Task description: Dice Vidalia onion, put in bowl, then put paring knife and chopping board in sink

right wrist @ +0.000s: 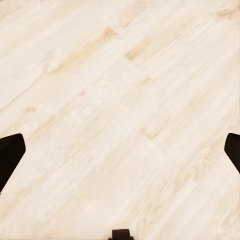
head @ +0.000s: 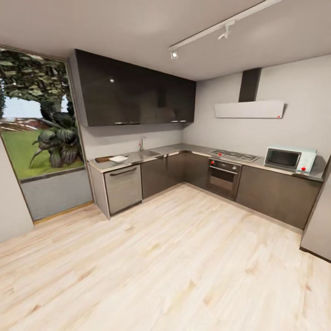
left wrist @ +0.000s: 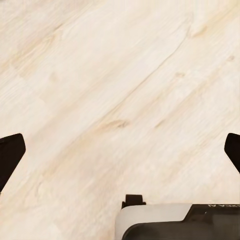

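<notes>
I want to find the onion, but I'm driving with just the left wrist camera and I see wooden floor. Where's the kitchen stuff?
Observer: In the head view, the countertop runs along the far walls, across the wooden floor from us.
Operator: Can you see the bowl?
Observer: Yes. A white bowl sits near the counter's left end, right beside the chopping board.
Operator: And the sink?
Observer: The sink is just to the right of the bowl, with its tap behind it. From this far away I can't tell what's inside.
</notes>
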### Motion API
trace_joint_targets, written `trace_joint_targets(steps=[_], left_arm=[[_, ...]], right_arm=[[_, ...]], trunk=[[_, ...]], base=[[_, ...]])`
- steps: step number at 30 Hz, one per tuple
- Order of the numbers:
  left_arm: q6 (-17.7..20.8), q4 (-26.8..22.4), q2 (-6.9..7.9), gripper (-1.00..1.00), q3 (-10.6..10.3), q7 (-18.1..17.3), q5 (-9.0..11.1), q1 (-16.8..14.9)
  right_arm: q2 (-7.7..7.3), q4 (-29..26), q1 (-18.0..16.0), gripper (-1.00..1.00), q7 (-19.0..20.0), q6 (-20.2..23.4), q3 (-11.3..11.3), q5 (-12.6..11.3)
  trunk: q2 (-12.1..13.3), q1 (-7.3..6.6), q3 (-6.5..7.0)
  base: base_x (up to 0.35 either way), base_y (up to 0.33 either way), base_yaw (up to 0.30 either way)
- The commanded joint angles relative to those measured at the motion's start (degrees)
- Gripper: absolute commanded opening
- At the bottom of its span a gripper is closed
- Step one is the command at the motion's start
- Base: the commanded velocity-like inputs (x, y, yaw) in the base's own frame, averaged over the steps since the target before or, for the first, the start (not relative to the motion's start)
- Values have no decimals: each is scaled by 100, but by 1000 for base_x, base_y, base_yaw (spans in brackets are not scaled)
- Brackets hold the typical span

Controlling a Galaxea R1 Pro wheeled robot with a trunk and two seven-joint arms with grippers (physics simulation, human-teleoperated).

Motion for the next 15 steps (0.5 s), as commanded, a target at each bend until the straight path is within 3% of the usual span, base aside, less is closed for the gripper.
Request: trace_joint_targets(steps=[1,15], left_arm=[[-14,-1,0,100,5,1,-1,1],[-14,4,-2,100,5,1,-10,1]], right_arm=[[2,5,-1,100,-17,-18,0,-1],[-1,5,-1,100,-17,-18,0,-8]], trunk=[[-2,5,-1],[-2,5,-1]], base=[[320,0,0],[320,-51,0]])
